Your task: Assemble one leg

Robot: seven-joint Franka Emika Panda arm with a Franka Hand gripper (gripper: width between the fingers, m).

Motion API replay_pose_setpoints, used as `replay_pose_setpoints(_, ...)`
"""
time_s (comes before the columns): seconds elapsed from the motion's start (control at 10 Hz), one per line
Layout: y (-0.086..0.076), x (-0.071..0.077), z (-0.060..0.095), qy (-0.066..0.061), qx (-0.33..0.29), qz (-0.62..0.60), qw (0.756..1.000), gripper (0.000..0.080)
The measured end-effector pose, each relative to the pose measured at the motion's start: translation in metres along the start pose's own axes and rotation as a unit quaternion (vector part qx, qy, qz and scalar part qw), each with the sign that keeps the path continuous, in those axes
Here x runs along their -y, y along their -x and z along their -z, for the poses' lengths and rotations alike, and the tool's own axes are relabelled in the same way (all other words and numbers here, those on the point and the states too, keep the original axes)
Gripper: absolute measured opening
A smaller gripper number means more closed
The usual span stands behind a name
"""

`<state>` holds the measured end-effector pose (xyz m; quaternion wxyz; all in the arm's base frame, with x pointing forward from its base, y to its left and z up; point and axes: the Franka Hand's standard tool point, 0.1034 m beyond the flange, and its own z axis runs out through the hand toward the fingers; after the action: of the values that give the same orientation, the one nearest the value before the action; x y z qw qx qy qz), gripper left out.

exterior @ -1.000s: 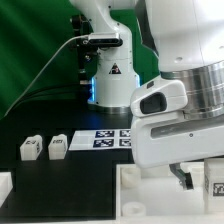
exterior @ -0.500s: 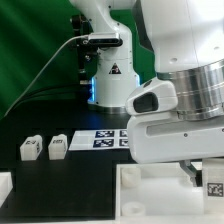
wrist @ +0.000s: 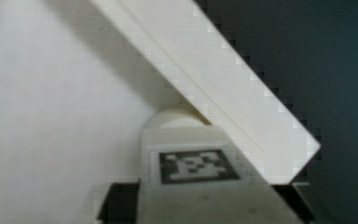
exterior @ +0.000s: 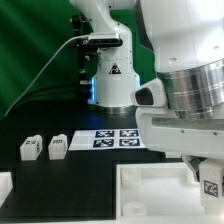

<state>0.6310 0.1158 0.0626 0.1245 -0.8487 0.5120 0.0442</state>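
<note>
The arm (exterior: 185,90) filled the exterior view's right, its wrist bent down over the large white tray part (exterior: 160,190) at the front of the black table (exterior: 40,125). The gripper (exterior: 205,178) hung low at that view's lower right edge, with a tagged leg (exterior: 211,186) showing just beneath it. How wide the claw stood could not be told from that view, since the arm's housing hid most of the fingers.

The wrist view looked straight down on the same leg (wrist: 195,160), its black-and-white square tag facing the camera. Dark fingers (wrist: 126,200) flanked the leg on both sides and pressed close against it, so the claw appeared closed on the block. The leg's far end met the raised rim of the tray part (wrist: 211,70), which ran slantwise across the picture, with the tray's white floor on one side and the dark table on the other. Whether the leg touched the rim or sat just above it could not be told.

Two more legs (exterior: 43,148) stood side by side on the table at the exterior view's left, well apart from the gripper. The marker board (exterior: 105,138) lay flat between them and the arm, in front of the arm's base (exterior: 108,85).
</note>
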Motion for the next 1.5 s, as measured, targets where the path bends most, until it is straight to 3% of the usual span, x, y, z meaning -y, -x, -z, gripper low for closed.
replay_pose_setpoints(0.2,0.0002,0.0007,-0.0008,-0.019,0.024,-0.168,0.985,0.0297)
replay_pose_setpoints(0.4,0.0025,0.0021,-0.0010,-0.020,0.032,-0.257,0.966,0.0297)
replay_pose_setpoints(0.5,0.0063,0.0028,-0.0019,-0.017,0.031,-0.248,0.968,0.0377)
replay_pose_setpoints(0.6,0.0058,0.0025,-0.0020,-0.018,0.031,-0.239,0.970,0.0377)
replay_pose_setpoints(0.7,0.0059,0.0024,-0.0021,-0.018,0.031,-0.223,0.974,0.0518)
replay_pose_setpoints(0.8,0.0064,0.0019,-0.0026,-0.017,0.030,-0.217,0.976,0.0608)
replay_pose_setpoints(0.9,0.0073,-0.0006,-0.0038,-0.014,0.029,-0.153,0.988,0.0608)
replay_pose_setpoints(1.0,0.0088,-0.0033,-0.0030,-0.002,0.029,-0.055,0.998,0.0641)
replay_pose_setpoints(1.2,0.0071,-0.0047,0.0009,0.020,0.027,0.119,0.992,0.0647)
replay_pose_setpoints(1.3,0.0023,-0.0055,0.0003,0.013,0.019,0.168,0.985,0.0648)
replay_pose_setpoints(1.5,0.0018,-0.0068,-0.0005,0.014,0.020,0.257,0.966,0.0648)
